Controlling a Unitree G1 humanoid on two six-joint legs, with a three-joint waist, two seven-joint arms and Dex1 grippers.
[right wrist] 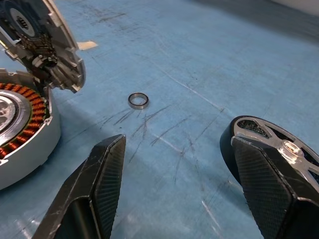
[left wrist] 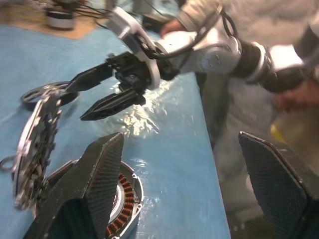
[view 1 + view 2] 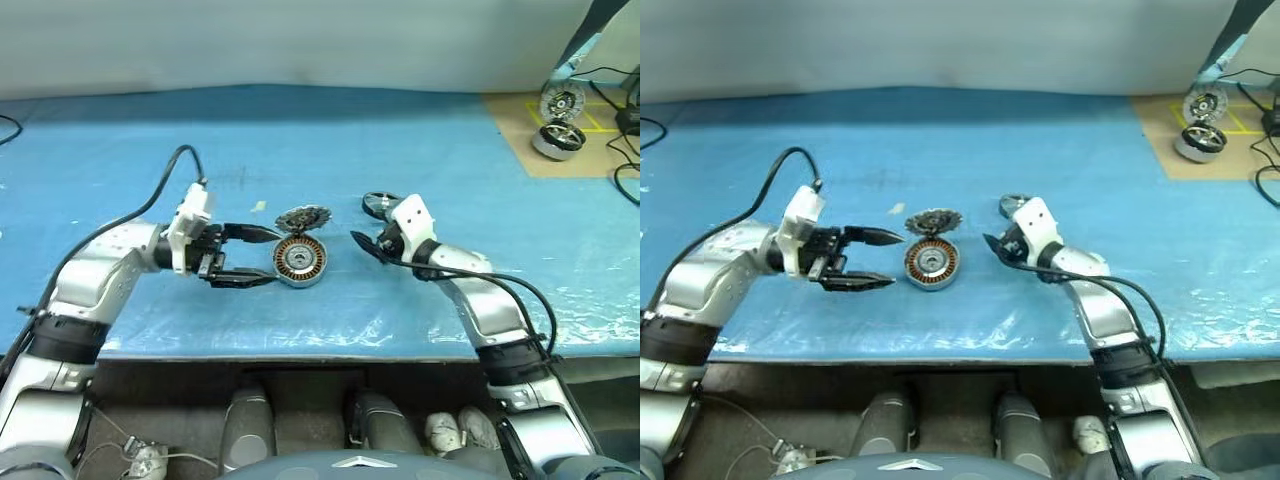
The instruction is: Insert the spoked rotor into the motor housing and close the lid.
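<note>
The motor housing lies on the blue table, its copper windings showing. Its lid stands tilted up at the housing's far edge, toothed rim upward. My left gripper is open and points sideways at the housing's left side, empty, its tips close to the rim. The spoked rotor, black with a shiny rim, lies flat on the table to the right of the housing. My right gripper is open and empty, and one finger hangs in front of the rotor.
A tiny thin ring lies between housing and rotor. A brown board at the back right carries a second motor, its lid tilted up, and cables. The table's front edge runs just below both arms. A person stands beside the table.
</note>
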